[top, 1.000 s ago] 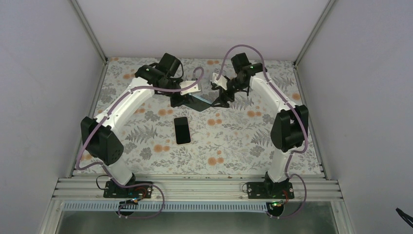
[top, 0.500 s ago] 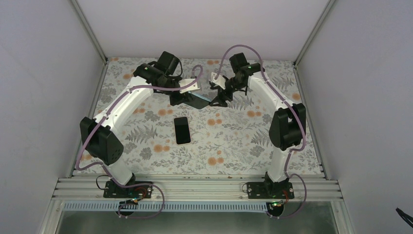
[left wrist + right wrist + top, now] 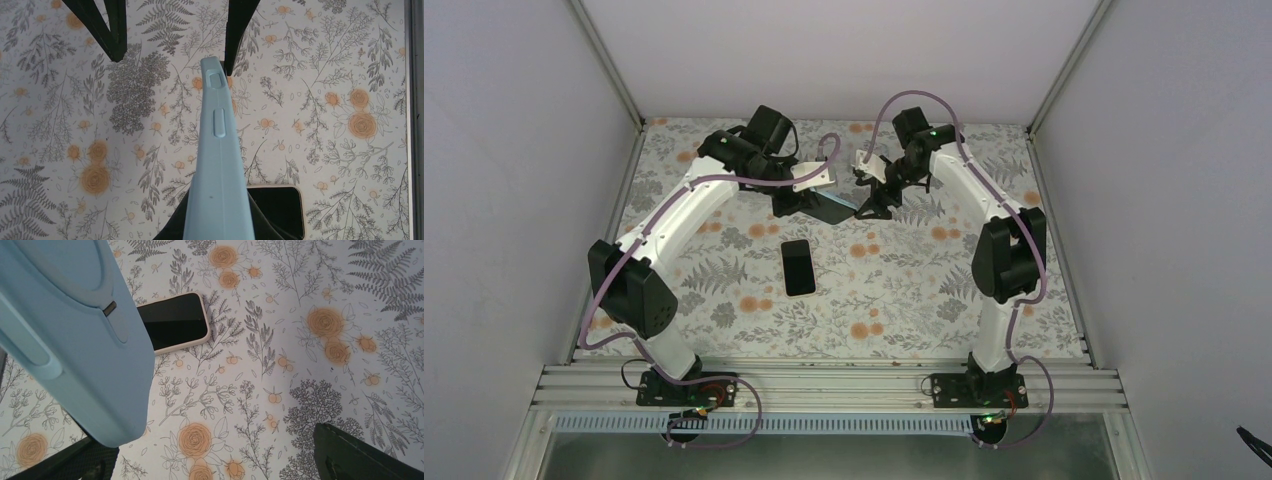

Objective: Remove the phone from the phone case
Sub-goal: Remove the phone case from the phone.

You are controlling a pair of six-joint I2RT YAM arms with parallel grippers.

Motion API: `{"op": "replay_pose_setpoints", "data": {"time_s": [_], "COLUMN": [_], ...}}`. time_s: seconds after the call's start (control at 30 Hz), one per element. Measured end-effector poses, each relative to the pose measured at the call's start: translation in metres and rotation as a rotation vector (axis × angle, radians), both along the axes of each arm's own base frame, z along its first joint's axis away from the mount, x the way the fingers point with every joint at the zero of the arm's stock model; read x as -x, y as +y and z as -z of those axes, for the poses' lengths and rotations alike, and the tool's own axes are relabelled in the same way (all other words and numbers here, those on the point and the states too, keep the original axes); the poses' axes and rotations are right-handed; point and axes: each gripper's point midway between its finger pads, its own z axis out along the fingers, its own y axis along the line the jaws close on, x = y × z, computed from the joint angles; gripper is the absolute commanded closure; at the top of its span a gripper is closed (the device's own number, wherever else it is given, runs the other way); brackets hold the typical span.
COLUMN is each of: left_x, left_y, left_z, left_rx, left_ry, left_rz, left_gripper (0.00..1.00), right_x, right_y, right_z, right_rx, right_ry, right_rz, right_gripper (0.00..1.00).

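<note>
Two things jump out. The phone [image 3: 799, 267] is lying flat on the table [image 3: 944, 300] all by itself, dark face up. The phone case [image 3: 834, 208] is up in the air further back, between the two arms. So as far as I can judge the actual extraction is done, and what's left is tidying up.

The left gripper [image 3: 802, 203] has the case. In its wrist view the light blue shell sticks out edge-on from between its dark fingers, side buttons showing, so it's clamped on one end. The right gripper [image 3: 874, 203] is spread wide. Its fingers [image 3: 350, 450] sit far apart at the bottom corners of its own camera with nothing gripped between them. The free end of the case hangs close to one of those fingers, but I can't tell from any view whether they actually touch.

The phone is well apart from both grippers, nearer the arm bases and roughly midway between the arms.

Next move, my guess: the right gripper closes on the free end of the case in mid-air, and then the left one lets go. The main things to watch are the case landing on the phone or catching on that right finger during the handover.
</note>
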Motion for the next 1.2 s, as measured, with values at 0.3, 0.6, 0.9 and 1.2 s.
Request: {"op": "replay_pose_setpoints", "data": {"time_s": [0.3, 0.6, 0.9, 1.2], "left_x": [0.0039, 0.0044, 0.0040, 0.0049], "left_y": [0.0013, 0.0009, 0.0016, 0.0015], "left_z": [0.0020, 0.0022, 0.0018, 0.0000], "left_rx": [-0.010, -0.007, -0.002, 0.003], "left_ry": [0.010, 0.011, 0.014, 0.019], "left_rz": [0.010, 0.014, 0.013, 0.015], "left_gripper": [0.98, 0.98, 0.98, 0.98], "right_x": [0.0080, 0.0098, 0.0079, 0.0037], "right_y": [-0.0037, -0.0040, -0.0022, -0.0007], "right_z": [0.0040, 0.0038, -0.0011, -0.0051], "right_rx": [0.012, 0.011, 0.000, -0.008], "right_ry": [0.010, 0.014, 0.001, -0.012], "right_rz": [-0.021, -0.024, -0.028, -0.018], "right_gripper": [0.05, 0.05, 0.06, 0.06]}}
